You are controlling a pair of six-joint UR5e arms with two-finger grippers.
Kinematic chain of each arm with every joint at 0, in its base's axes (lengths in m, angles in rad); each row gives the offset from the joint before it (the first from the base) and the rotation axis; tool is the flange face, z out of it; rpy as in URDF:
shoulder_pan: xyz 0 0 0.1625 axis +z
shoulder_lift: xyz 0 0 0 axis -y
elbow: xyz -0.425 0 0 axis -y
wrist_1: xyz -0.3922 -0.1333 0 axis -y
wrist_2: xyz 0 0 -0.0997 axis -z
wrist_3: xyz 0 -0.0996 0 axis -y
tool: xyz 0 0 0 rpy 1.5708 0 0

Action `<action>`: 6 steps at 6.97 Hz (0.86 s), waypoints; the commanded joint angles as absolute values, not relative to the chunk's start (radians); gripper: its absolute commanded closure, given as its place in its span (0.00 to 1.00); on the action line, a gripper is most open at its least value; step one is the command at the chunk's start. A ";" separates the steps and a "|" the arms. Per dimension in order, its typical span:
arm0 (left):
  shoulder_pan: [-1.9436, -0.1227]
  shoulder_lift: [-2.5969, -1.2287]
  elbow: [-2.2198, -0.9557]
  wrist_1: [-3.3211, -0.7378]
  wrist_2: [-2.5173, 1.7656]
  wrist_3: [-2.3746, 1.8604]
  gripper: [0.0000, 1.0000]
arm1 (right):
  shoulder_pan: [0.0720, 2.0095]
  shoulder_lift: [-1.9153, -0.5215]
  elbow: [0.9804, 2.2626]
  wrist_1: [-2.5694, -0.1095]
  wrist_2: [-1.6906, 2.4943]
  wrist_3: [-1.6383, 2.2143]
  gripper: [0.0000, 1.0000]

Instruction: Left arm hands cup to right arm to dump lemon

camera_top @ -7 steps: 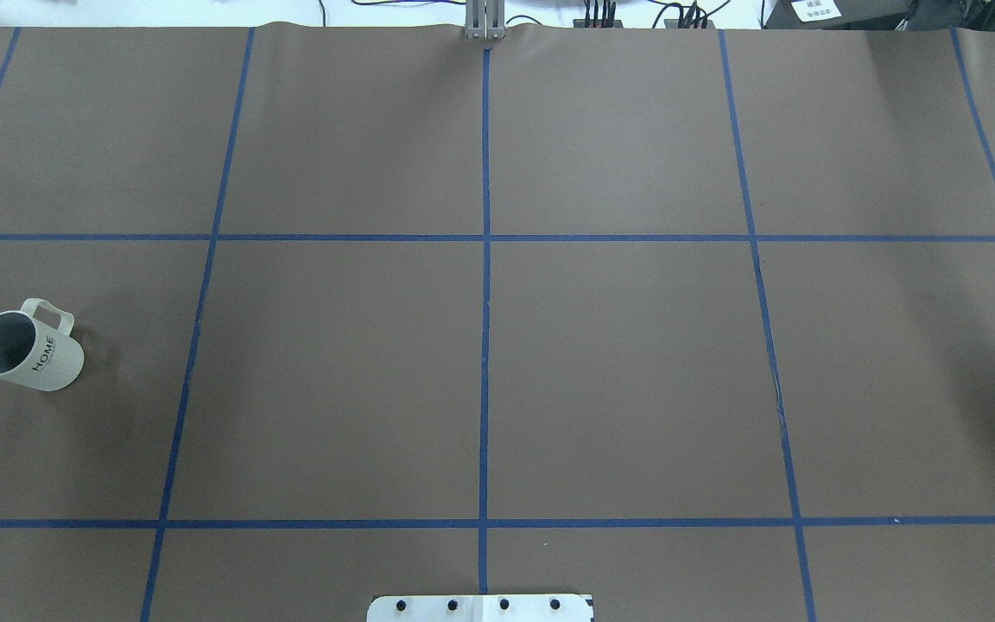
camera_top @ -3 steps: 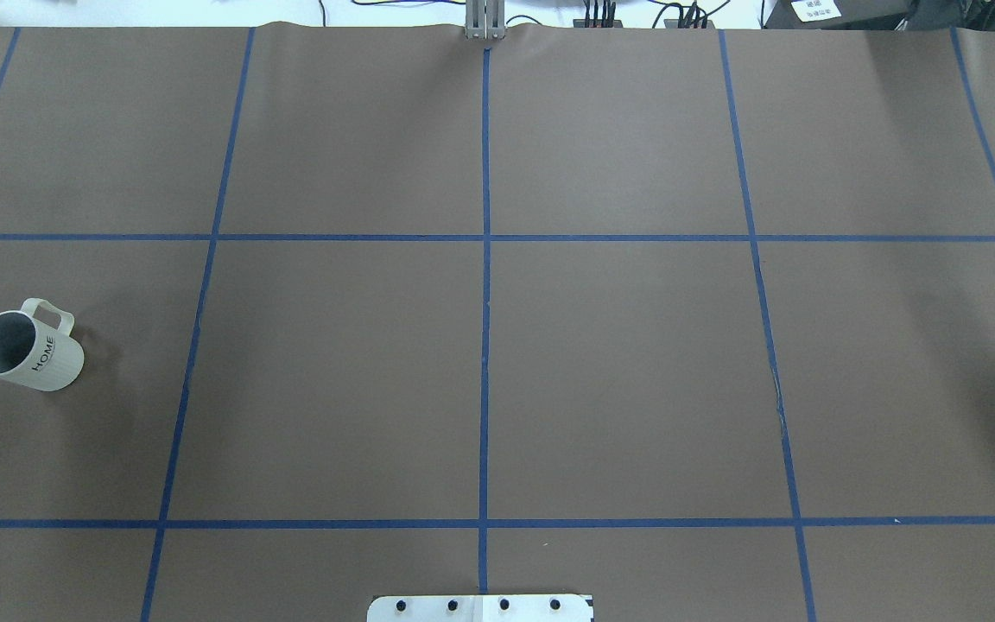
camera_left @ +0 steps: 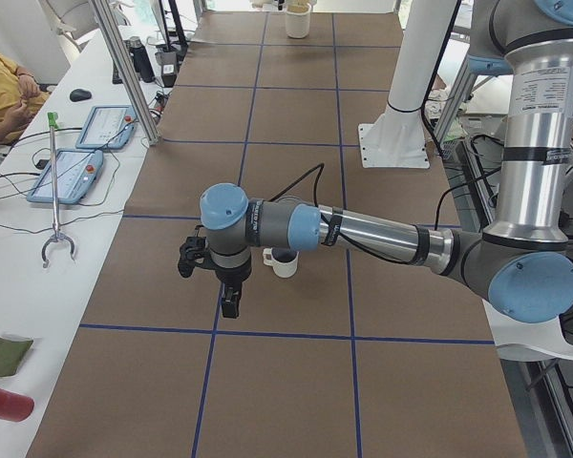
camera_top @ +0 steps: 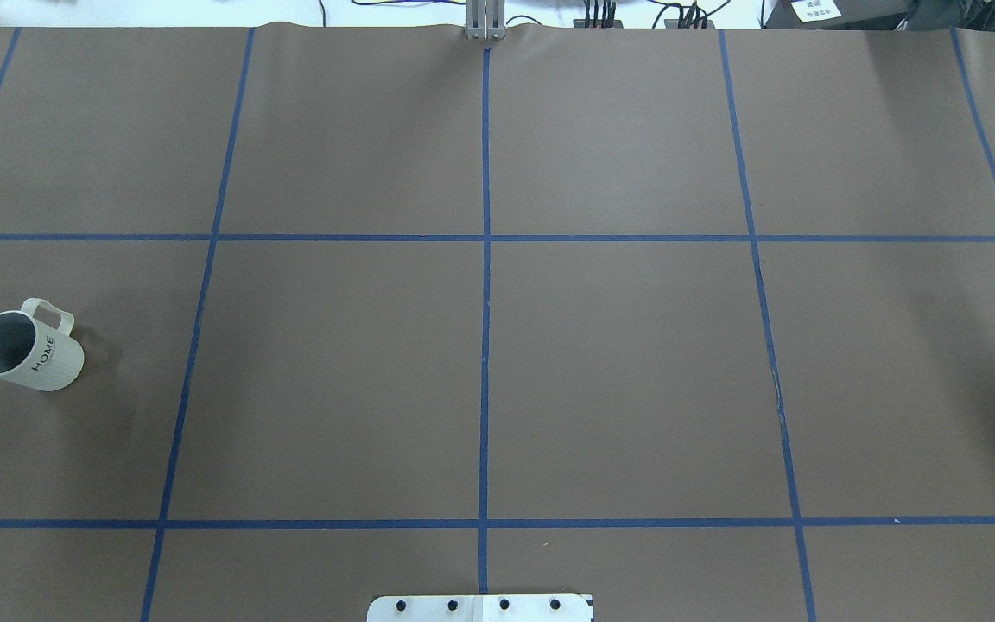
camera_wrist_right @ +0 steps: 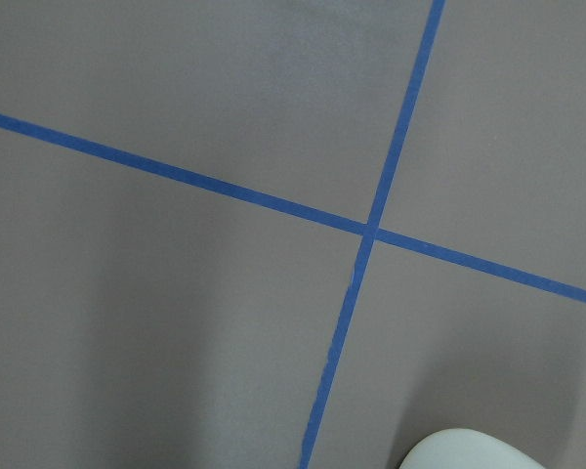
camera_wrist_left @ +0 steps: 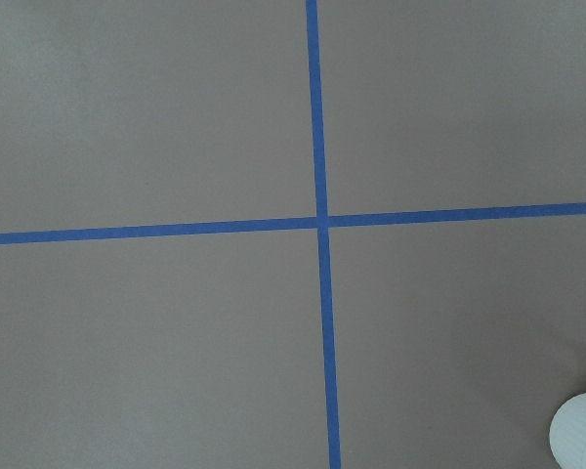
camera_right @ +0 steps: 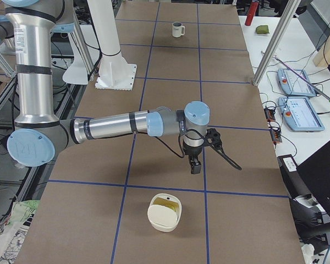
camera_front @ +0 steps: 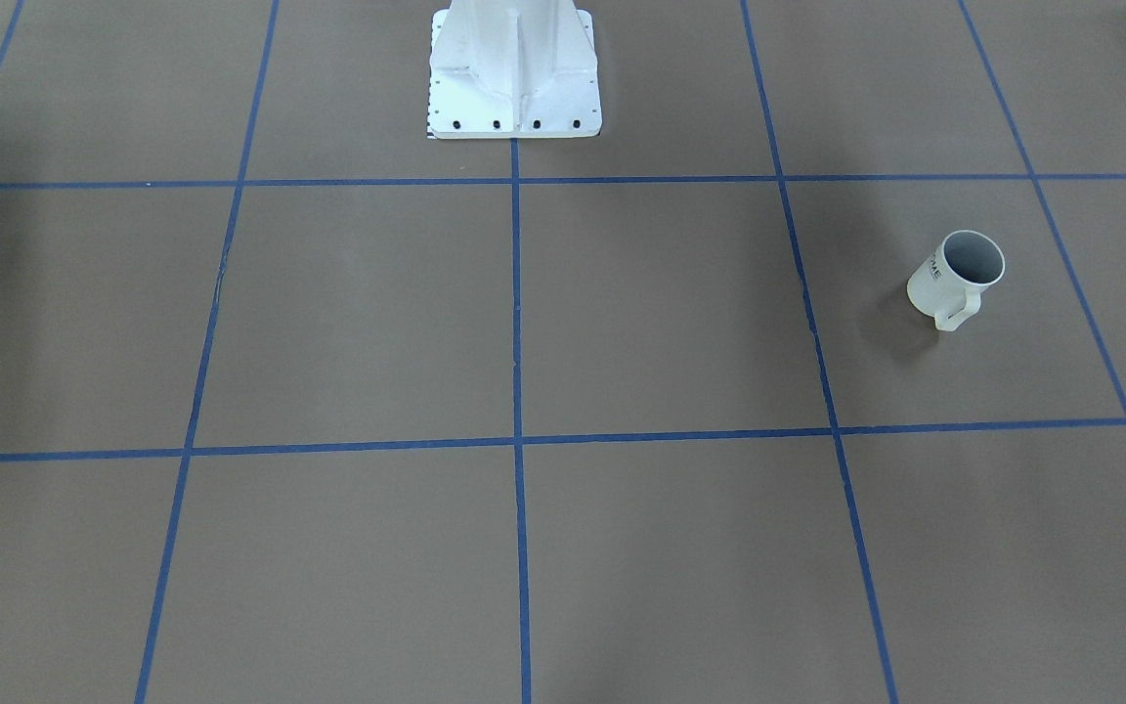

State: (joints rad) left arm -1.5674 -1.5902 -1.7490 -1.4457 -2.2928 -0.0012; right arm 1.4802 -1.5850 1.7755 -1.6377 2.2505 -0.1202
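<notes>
We are finding the left arm (camera_left: 363, 229) reaching level over the table (camera_top: 618, 363), wrist bent down and gripper (camera_left: 228, 303) pointing at the surface. We cannot tell whether its fingers are spread or pressed together. The right arm (camera_right: 115, 125) is mirroring that pose, its gripper (camera_right: 194, 166) equally unreadable. The cup (camera_top: 27, 350) is standing upright on the table at the robot's left, touched by neither gripper.

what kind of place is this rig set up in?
Most likely a robotics lab test bench. The table is papered brown and gridded with blue tape, the left arm and right arm reach over it, and control tablets lie on the side bench.
</notes>
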 commanded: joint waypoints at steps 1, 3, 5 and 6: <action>-1.566 -1.588 -1.744 -1.450 -2.299 -0.003 0.00 | 1.491 -1.588 1.773 -1.637 2.258 -0.115 0.01; -1.565 -1.549 -1.752 -1.497 -2.301 0.006 0.00 | 1.512 -1.615 1.776 -1.634 2.312 -0.121 0.01; -1.563 -1.551 -1.753 -1.502 -2.302 -0.001 0.00 | 1.513 -1.615 1.776 -1.634 2.309 -0.121 0.01; -1.563 -1.551 -1.756 -1.502 -2.312 -0.002 0.00 | 1.511 -1.615 1.776 -1.634 2.309 -0.114 0.01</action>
